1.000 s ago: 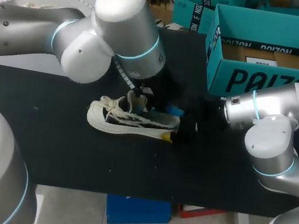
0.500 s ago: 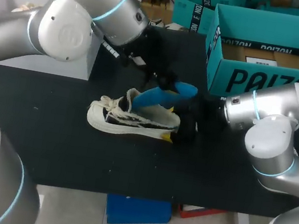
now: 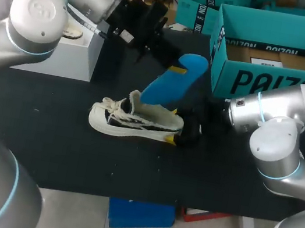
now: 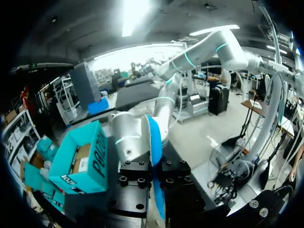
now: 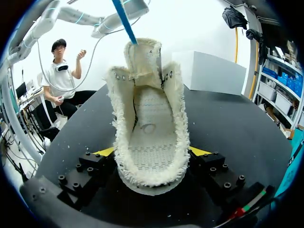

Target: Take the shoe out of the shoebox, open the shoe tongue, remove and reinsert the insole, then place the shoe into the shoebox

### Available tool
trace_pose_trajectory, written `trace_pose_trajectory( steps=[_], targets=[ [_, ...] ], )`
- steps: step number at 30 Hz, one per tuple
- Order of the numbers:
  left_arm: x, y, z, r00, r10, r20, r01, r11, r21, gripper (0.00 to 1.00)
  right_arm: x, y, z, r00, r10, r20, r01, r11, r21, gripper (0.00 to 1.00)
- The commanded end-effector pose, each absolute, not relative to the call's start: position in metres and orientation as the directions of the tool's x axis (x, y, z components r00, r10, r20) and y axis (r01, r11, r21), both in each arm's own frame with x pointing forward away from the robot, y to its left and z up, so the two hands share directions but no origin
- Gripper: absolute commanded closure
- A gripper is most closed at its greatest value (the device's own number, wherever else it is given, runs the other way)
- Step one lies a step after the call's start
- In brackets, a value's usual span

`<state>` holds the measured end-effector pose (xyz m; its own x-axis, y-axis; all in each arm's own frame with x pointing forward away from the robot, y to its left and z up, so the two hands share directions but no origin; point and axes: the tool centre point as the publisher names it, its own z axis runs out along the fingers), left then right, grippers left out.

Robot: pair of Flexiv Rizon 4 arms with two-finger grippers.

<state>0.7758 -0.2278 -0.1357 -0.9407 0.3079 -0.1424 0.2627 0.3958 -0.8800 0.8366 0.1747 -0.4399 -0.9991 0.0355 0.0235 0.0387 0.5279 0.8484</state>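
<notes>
The left gripper (image 4: 154,179) has its fingers pressed together on the blue insole (image 4: 153,137), which runs edge-on between them in its wrist view. From overhead it pinches the insole's upper end, and the sheet hangs slanting toward 7 o'clock. Its lower tip is at the raised tongue (image 5: 142,57); whether it touches or is just clear I cannot tell. The right gripper (image 5: 151,159) is clamped on the heel of the shoe (image 5: 149,118), a yellow tip at each flank. The shoe stands upright near the middle of the table (image 3: 74,153), toe toward 9 o'clock, mouth wide and footbed bare. The shoebox (image 3: 275,85) stands open at 1 o'clock, well apart from the shoe. Removal looks nearly done, and I judge the risks lie in the return. A thin, floppy sheet held by one end may swing or creep out of the pinch. If its tip catches the tongue, it could fold the tongue over the opening or tug the shoe against the heel grip. Fed back off-line, it could buckle at the collar instead of sliding to the toe.
</notes>
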Motion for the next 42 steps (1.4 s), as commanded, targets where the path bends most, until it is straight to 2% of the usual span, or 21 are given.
trace_pose_trajectory(
  steps=[1, 5, 25, 30, 36, 42],
  targets=[
    [0.771, -0.217, -0.138, -0.946, 0.310, -0.098, 0.164, 0.196, -0.967, 1.00, 0.838, 0.175, -0.443, -0.999, 0.036, 0.025, 0.040, 0.529, 0.848, 1.00],
    [0.763, -0.214, -0.142, -0.951, 0.308, -0.020, 0.060, 0.121, -0.991, 1.00, 0.838, 0.175, -0.443, -0.999, 0.036, 0.025, 0.040, 0.529, 0.848, 1.00],
    [0.763, -0.214, -0.142, -0.951, 0.308, -0.020, 0.060, 0.121, -0.991, 1.00, 0.838, 0.175, -0.443, -0.999, 0.036, 0.025, 0.040, 0.529, 0.848, 1.00],
    [0.762, -0.202, -0.150, -0.947, 0.295, 0.127, -0.111, 0.070, -0.991, 1.00, 0.838, 0.175, -0.443, -0.999, 0.036, 0.025, 0.040, 0.529, 0.848, 1.00],
    [0.760, -0.191, -0.134, -0.946, 0.278, 0.167, -0.168, 0.019, -0.986, 1.00, 0.838, 0.175, -0.443, -0.999, 0.036, 0.025, 0.040, 0.529, 0.848, 1.00],
    [0.752, -0.184, -0.118, -0.896, 0.347, 0.278, -0.310, -0.038, -0.950, 1.00, 0.838, 0.175, -0.443, -0.999, 0.036, 0.025, 0.040, 0.529, 0.848, 1.00]
  ],
)
